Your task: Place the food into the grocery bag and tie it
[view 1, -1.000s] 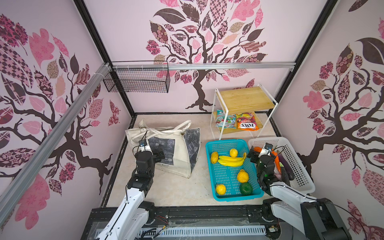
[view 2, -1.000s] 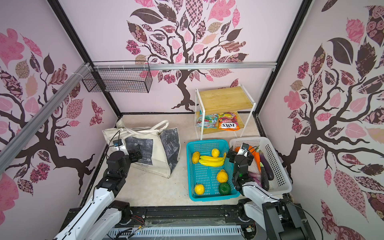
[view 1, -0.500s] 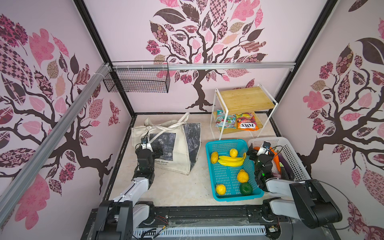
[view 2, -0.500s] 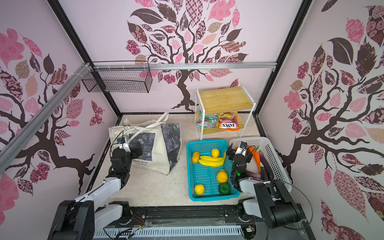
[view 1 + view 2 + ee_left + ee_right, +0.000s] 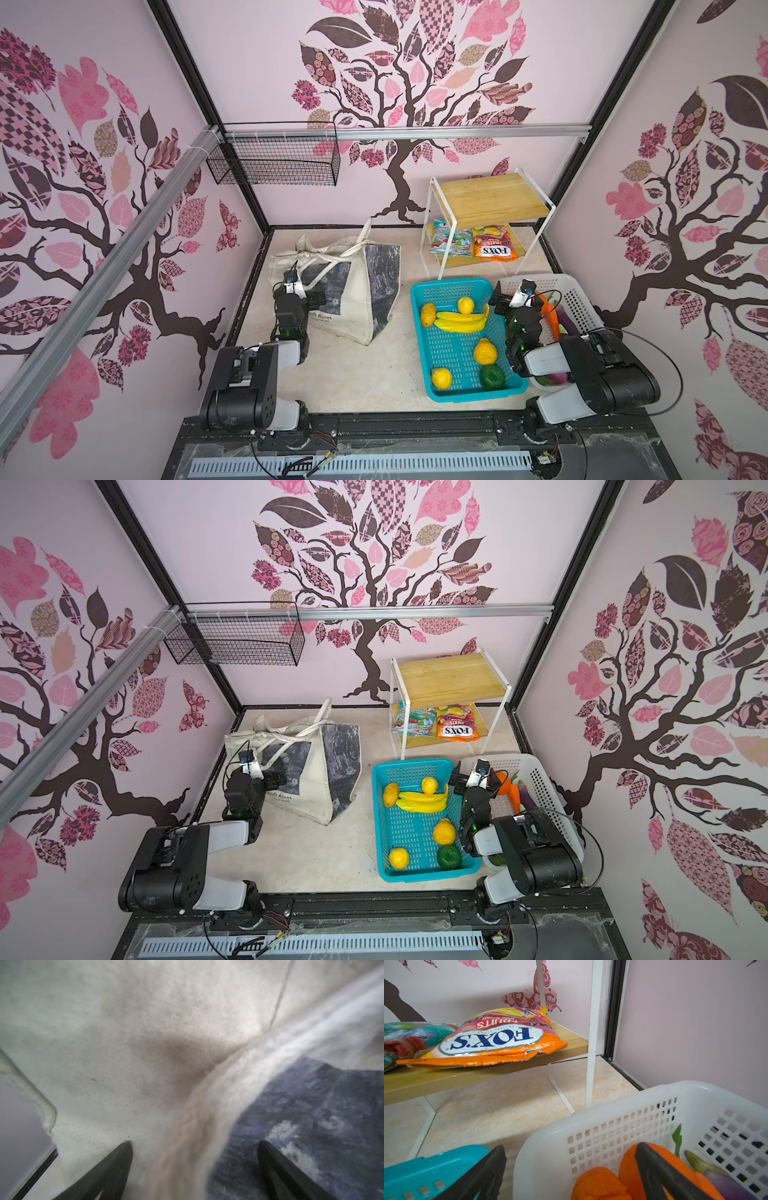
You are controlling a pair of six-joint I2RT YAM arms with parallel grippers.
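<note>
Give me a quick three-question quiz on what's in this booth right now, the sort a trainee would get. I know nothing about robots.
1. True or false: the bunch of yellow plastic bananas lies in the teal plastic basket.
2. Where is the orange FOX'S sweets packet? A) on the lower wooden shelf of the white metal rack; B) in the black wire basket; C) in the white plastic basket.
3. Which gripper faces the cream canvas tote bag, and are its jaws open or shut?

Key: 1 true. 2 A. 3 the left gripper, open.
</note>
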